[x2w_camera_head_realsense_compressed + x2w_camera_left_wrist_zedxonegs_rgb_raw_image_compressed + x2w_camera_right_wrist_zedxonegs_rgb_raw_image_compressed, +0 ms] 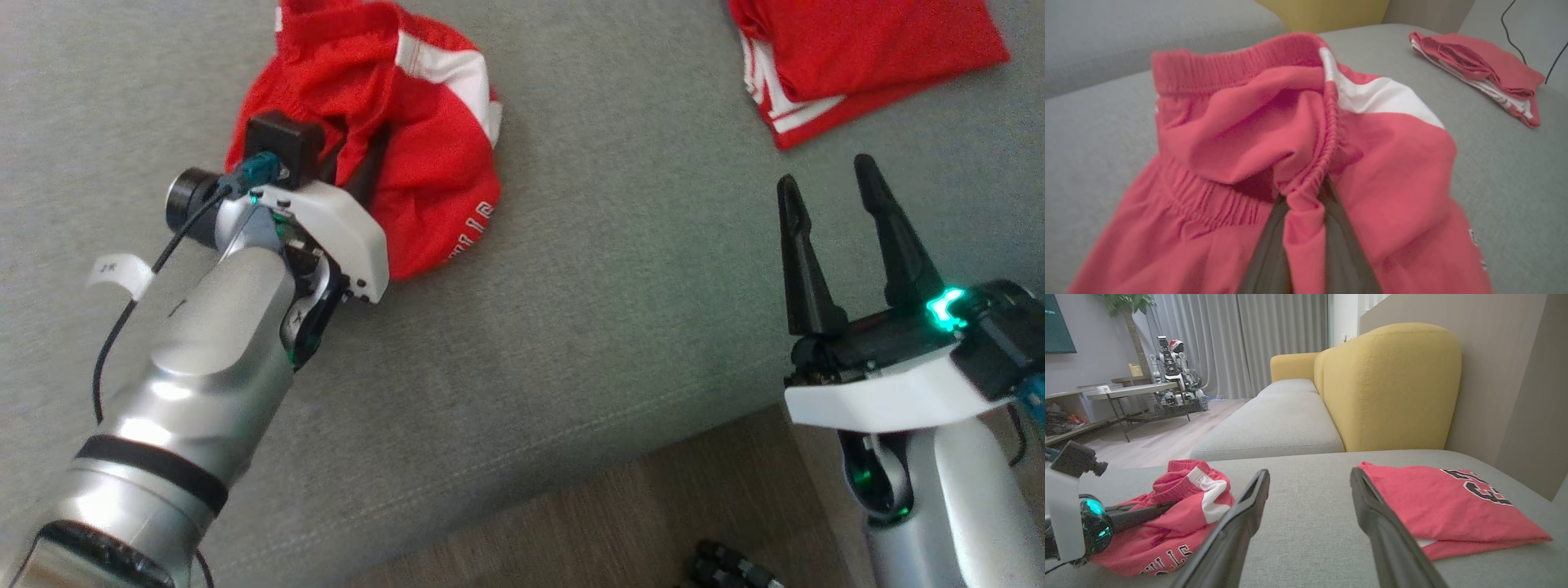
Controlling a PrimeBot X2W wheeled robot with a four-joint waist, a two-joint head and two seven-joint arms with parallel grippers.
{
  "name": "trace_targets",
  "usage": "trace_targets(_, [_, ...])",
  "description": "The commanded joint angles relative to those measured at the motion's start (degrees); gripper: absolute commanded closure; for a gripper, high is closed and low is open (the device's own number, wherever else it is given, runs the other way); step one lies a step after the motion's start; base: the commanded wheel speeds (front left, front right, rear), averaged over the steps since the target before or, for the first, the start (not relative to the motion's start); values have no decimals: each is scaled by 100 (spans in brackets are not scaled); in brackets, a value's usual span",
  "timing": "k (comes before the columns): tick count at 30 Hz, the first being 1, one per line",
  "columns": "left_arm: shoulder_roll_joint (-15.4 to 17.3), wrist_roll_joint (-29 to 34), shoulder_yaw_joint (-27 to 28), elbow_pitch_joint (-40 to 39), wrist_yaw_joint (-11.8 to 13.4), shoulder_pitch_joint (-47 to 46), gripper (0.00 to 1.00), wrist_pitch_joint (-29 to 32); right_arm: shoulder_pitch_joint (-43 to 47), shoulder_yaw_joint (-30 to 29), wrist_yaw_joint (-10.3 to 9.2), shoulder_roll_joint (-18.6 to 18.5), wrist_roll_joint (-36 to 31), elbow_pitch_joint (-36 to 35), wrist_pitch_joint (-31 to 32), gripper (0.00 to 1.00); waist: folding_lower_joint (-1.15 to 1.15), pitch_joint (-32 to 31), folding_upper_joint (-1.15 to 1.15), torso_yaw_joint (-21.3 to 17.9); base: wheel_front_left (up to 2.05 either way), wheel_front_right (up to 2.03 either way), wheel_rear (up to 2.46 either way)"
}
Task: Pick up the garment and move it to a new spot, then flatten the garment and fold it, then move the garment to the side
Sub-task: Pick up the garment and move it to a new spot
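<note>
- The red shorts [424,163] lie in a crumpled heap on the grey sofa seat [612,286], in the far left part of the head view.
- The shorts have a white stripe on the side and white letters near the lower edge; the letters cannot be read completely.
- The left gripper [1300,200] reaches into the heap from the near side, and it is closed on a fold of the red cloth.
- In the left wrist view, this fold stands up between the two dark fingers [1267,253], and the elastic waistband [1237,65] curves above and behind it.
- Most of the shorts rest on the seat; whether the pinched part is lifted off it cannot be told.
- The right gripper [824,175] hovers at the lower right of the head view, near the front edge of the seat, well apart from the shorts.
- Its fingers are spread wide and there is nothing between them.
- A folded shirt [857,49], red with dark print, lies flat on the same seat at the far right, apart from the shorts and beyond the right gripper.
- Behind the seat, the right wrist view shows a yellow backrest [1392,384].
- A wooden floor [612,523] is in front of the sofa.
</note>
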Motion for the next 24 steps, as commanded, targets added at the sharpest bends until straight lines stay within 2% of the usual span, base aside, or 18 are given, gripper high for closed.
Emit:
trace_targets(1, [82, 47, 138, -44, -5, -195, 82, -31, -172, 107, -2, 30, 47, -230, -5, 0, 0, 140, 0, -143, 0, 0, 0])
trace_targets(2, [45, 51, 127, 32, 5, -184, 0, -60, -175, 95, -2, 30, 39, -228, -5, 0, 0, 125, 0, -137, 0, 0, 0])
trace_targets(7, [-201, 78, 146, 104, 152, -29, 0, -290, -117, 80, -2, 30, -88, -170, -5, 0, 0, -213, 0, 95, 0, 0, 0])
trace_targets(12, [-369, 108, 461, -518, 500, 491, 0, -383, 53, 142, -2, 30, -193, -27, -5, 0, 0, -785, 0, 560, 0, 0, 0])
trace_targets(13, [-369, 108, 461, -518, 500, 491, 0, -383, 53, 142, -2, 30, -193, -27, -5, 0, 0, -785, 0, 560, 0, 0, 0])
trace_targets(24, [-234, 922, 1749, -3271, 1468, 2774, 0, -387, 645, 140, -2, 30, -317, 408, -5, 0, 0, -1917, 0, 1662, 0, 0, 0])
